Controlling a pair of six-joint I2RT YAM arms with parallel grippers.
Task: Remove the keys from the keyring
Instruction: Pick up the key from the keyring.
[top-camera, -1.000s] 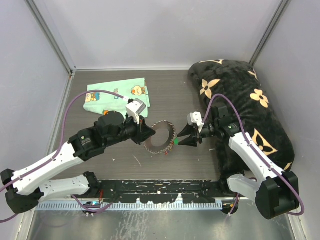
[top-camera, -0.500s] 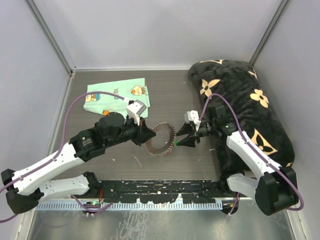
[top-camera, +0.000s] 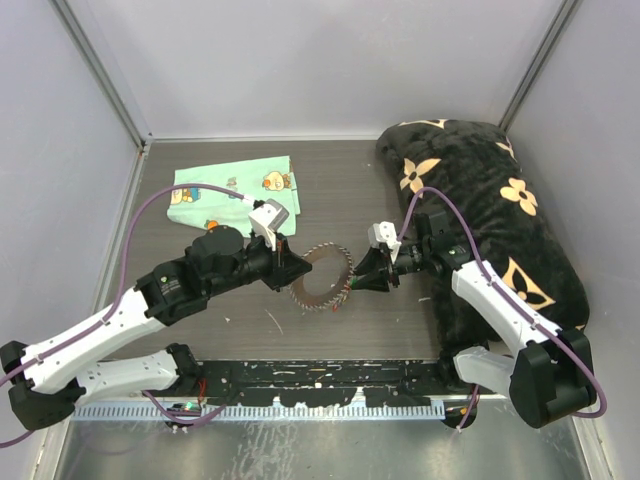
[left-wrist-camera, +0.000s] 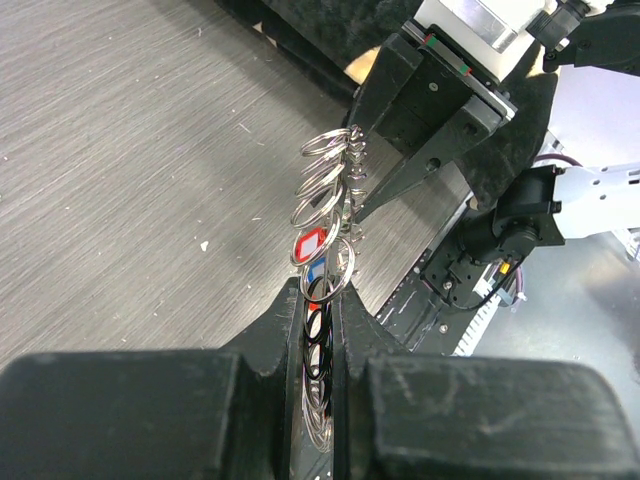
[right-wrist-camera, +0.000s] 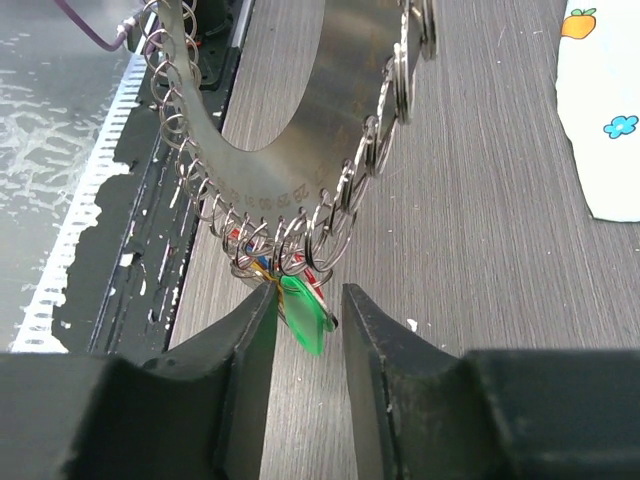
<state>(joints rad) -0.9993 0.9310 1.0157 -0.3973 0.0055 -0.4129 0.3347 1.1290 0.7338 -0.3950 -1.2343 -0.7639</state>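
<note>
The left end effector (top-camera: 286, 268) is clamped on the left rim of the keyring (right-wrist-camera: 262, 172), its fingers (left-wrist-camera: 290, 320) pressed together with the thin metal band edge-on between them. The keyring is held over the middle of the desk (top-camera: 380, 170); whether its lower rim touches the surface I cannot tell. Small wire loops fringe its rim, and the keys hang from them in a bunch at the right lower side, among them a red-headed key (left-wrist-camera: 310, 243) and a blue-headed one (left-wrist-camera: 316, 270).

The right end effector (top-camera: 365, 282) meets that bunch from the right. Its fingers stand apart on either side of the green-headed key (right-wrist-camera: 305, 312), with a sliver of desk showing beside the head.

A mint-green printed cloth (top-camera: 232, 190) lies near the far left corner, and a black flower-patterned cushion (top-camera: 480, 200) runs along the right edge.
</note>
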